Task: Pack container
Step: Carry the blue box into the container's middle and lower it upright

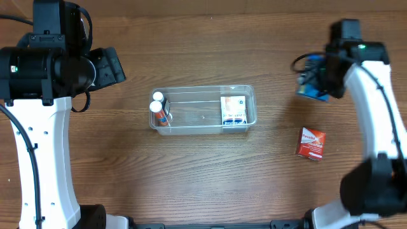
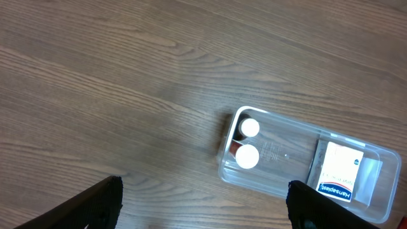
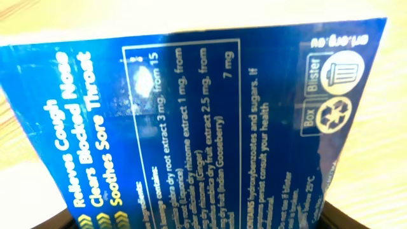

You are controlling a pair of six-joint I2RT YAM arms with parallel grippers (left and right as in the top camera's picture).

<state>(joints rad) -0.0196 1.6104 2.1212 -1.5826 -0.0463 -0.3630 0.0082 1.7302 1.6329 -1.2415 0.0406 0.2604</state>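
Note:
The clear plastic container (image 1: 245, 92) sits mid-table. Two white-capped bottles (image 1: 158, 108) stand at its left end and a white and blue box (image 1: 233, 111) lies at its right end. It also shows in the left wrist view (image 2: 381, 184), with the bottles (image 2: 247, 156) and the box (image 2: 340, 172). My right gripper (image 1: 315, 81) is shut on a blue box (image 3: 210, 127), raised above the table right of the container. The blue box fills the right wrist view. My left gripper (image 2: 203, 203) is open and empty, high over the table left of the container.
A red box (image 1: 311, 143) lies on the wooden table (image 1: 203, 172) to the right of the container, below my right gripper. The two arm bases stand at the bottom edge.

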